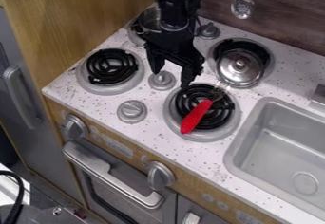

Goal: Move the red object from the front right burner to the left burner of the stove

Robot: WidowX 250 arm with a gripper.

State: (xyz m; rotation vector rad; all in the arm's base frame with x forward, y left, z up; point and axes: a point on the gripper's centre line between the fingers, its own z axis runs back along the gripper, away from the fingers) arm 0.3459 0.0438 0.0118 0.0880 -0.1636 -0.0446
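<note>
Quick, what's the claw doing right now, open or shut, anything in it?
Claw: open, empty, hanging over the stove near the red-handled whisk.

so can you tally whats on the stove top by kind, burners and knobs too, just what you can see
burners: 4
stove-top knobs in sight: 3
red-handled whisk: 1
metal lid: 1
metal pot, partly hidden: 1
total: 10
</note>
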